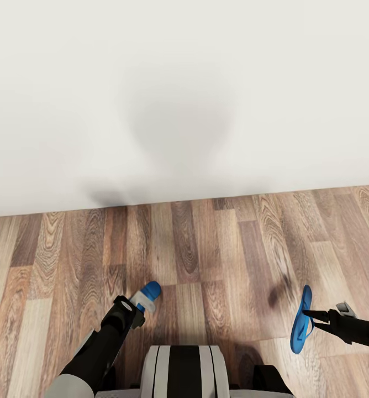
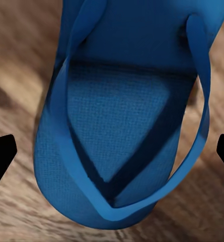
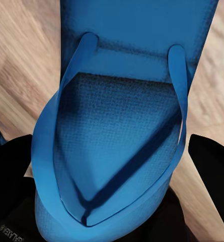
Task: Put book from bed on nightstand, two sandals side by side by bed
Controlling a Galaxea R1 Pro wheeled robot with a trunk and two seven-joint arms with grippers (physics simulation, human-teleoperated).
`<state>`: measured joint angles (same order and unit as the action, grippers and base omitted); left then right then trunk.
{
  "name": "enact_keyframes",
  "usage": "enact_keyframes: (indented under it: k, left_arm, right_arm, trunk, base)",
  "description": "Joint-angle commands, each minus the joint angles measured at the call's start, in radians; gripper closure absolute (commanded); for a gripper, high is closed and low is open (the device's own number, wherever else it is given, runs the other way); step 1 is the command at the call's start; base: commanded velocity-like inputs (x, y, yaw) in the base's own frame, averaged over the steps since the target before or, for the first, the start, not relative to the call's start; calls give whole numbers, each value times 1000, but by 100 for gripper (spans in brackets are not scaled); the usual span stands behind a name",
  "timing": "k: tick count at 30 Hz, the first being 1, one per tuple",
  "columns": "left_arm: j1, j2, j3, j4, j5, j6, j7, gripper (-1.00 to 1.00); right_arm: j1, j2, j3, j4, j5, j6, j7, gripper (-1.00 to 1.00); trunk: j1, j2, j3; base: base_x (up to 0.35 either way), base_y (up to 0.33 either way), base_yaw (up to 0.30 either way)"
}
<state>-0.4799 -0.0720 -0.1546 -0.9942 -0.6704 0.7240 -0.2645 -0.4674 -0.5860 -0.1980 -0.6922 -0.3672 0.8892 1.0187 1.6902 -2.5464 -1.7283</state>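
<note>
Carrying a sandal in each: left gripper clamped on one sandal, right gripper pinching the other sandal edge-on above the floor. Facing a wall. Keep both grips firm, turn slowly, find bed, set them parallel.

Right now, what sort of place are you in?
Probably an indoor room, close to a wall: a plain white wall meets a wood plank floor. No furniture is in view. Each gripper, left gripper and right gripper, holds a blue sandal.
</note>
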Motion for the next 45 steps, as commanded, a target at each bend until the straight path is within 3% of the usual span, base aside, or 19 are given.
enact_keyframes:
  k: [1, 23, 24, 45]
  left_arm:
    - [0, 0, 0, -1, -11, 3, -9, -100]
    - [0, 0, 0, -1, -11, 3, -9, -100]
    - [0, 0, 0, -1, -11, 3, -9, 100]
    - [0, -1, 0, -1, -9, 4, -9, 100]
  right_arm:
    - [0, 0, -1, 0, -1, 5, 3, 100]
    - [0, 0, -2, 0, -2, 5, 3, 100]
    - [0, 0, -2, 0, -2, 5, 4, 100]
    - [0, 0, -3, 0, -2, 5, 4, 100]
  trunk:
    - [0, 0, -5]
    - [2, -2, -24]
    - [2, -2, -24]
    - [2, -1, -16]
  base:
    - [0, 0, 0]
    - [0, 0, 0]
    - [0, 0, 0]
    - [0, 0, 0]
